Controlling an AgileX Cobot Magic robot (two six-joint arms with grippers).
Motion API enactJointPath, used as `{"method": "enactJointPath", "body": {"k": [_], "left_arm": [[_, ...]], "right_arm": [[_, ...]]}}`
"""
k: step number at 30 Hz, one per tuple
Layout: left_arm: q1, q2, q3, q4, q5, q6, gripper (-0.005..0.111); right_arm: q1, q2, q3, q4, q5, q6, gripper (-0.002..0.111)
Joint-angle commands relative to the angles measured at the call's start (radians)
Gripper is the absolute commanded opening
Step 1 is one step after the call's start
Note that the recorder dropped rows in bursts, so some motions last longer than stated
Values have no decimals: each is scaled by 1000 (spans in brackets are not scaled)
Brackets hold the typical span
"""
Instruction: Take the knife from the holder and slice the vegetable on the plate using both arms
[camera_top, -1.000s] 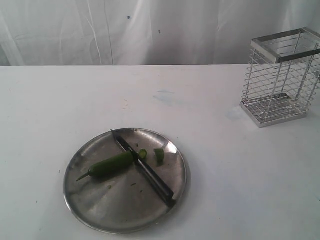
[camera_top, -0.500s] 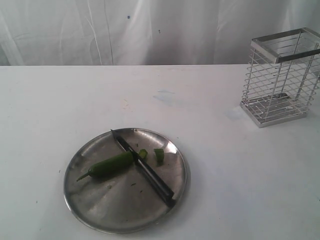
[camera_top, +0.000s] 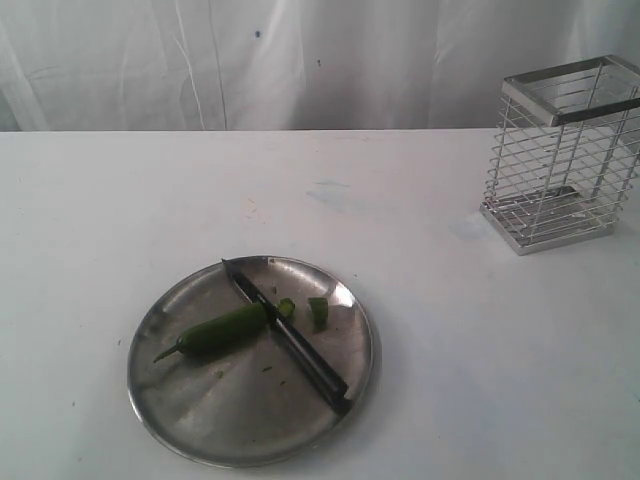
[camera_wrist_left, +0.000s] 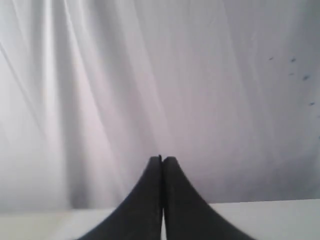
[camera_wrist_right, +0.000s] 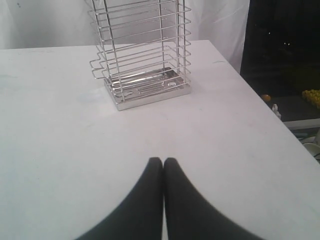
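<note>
The steel plate (camera_top: 200, 420) lies at the front left of the white table. On it rests the green pepper (camera_top: 215, 330), stem toward the left, with two cut green pieces (camera_top: 318, 310) beside its blunt end. The dark knife (camera_top: 290, 345) lies diagonally across the plate, touching the pepper's cut end. The chrome wire holder (camera_top: 560, 155) stands empty at the right; the right wrist view shows the holder (camera_wrist_right: 142, 55) too. My left gripper (camera_wrist_left: 161, 160) is shut and faces the curtain. My right gripper (camera_wrist_right: 163, 161) is shut above bare table. Neither arm appears in the exterior view.
A white curtain (camera_top: 300, 60) hangs behind the table. The table's right edge (camera_wrist_right: 265, 105) drops off beside the holder, with dark floor and clutter beyond it. A faint bluish stain (camera_top: 330, 192) marks the table's middle.
</note>
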Motion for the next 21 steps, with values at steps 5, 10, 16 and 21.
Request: {"method": "enactJointPath", "body": {"k": [5, 10, 16, 21], "left_arm": [[64, -5, 3, 1000, 260, -11, 0], [61, -40, 8, 1310, 559, -659, 0], [3, -141, 133, 1569, 332, -1616, 0], [-18, -143, 277, 1476, 356, -1726, 0]], "right_arm": [[4, -2, -1, -11, 1, -11, 0], [6, -2, -1, -11, 1, -11, 0], [6, -2, -1, -11, 1, -11, 0], [6, -2, -1, -11, 1, -11, 0]]}}
